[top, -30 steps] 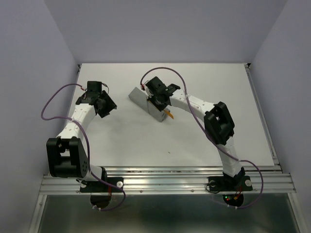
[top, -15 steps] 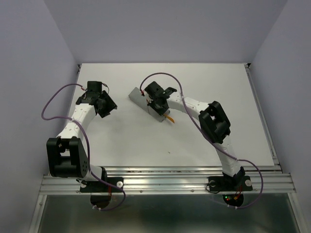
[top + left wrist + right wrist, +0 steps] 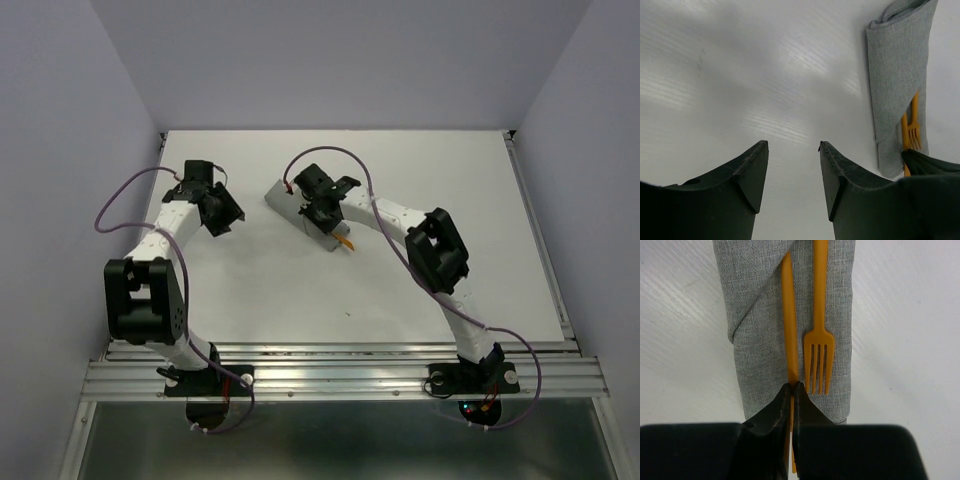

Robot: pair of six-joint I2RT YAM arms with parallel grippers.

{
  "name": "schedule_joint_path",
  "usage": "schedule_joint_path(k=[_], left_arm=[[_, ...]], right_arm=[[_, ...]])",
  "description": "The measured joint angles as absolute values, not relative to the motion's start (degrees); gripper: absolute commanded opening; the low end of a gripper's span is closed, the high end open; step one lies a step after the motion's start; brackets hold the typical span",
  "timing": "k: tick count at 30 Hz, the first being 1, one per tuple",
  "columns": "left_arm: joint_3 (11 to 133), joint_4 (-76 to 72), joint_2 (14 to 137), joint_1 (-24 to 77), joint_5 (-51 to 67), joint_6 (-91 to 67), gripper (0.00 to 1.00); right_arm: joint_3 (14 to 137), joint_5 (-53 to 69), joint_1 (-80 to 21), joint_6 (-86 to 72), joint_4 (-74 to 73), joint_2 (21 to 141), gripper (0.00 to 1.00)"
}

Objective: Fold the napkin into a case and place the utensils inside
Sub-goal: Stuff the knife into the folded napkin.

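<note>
Now my right gripper (image 3: pixel 791 386) pinches the orange utensil (image 3: pixel 788 315), pointing lengthwise straight into the case (image 3: pixel 755 315) ahead; left gripper (image 3: pixel 793 145) hangs open.

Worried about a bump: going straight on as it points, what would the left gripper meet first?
Probably bare table; the left gripper stands open, and the case lies off to its right.

case (image 3: pixel 760 315): grey woven cloth, matt | fork (image 3: pixel 819 355), second utensil (image 3: pixel 788 330): orange plastic, smooth | table (image 3: pixel 740 75): white, faintly ribbed, soft sheen | left fingers (image 3: pixel 747 172): black, matt
</note>
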State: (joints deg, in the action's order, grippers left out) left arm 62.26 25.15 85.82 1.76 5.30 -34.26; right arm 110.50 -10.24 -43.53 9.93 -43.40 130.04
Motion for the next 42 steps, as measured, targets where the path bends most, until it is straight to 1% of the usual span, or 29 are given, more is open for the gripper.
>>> schedule_joint_path(k=[2,5,13,19,27,36,42], left_arm=[[66.06,25.17,90.61,1.76,6.22,-34.09,0.55],[74.87,24.29,100.18,1.76,7.99,-34.02,0.55],[94.45,23.97,119.17,1.76,10.46,-33.78,0.54],[102.10,25.06,128.49,1.80,10.57,-33.26,0.54],[114.80,28.84,135.74,2.92,11.18,-30.96,0.54],[115.33,29.45,136.64,5.85,12.12,-30.22,0.54],[114.76,28.53,136.64,6.42,12.78,-30.22,0.54]], right_arm=[[112.07,-10.04,-43.53,10.09,-43.79,130.82,0.01],[113.99,-9.80,-43.53,10.31,-44.38,132.16,0.01],[114.78,-9.06,-43.53,10.35,-45.36,132.68,0.01],[117.43,-8.75,-43.53,10.74,-45.89,133.73,0.01],[121.78,-8.54,-43.53,11.11,-46.15,137.97,0.01],[126.45,-8.51,-43.53,11.73,-46.37,140.25,0.01],[127.04,-8.51,-43.53,12.12,-46.57,140.86,0.01]])
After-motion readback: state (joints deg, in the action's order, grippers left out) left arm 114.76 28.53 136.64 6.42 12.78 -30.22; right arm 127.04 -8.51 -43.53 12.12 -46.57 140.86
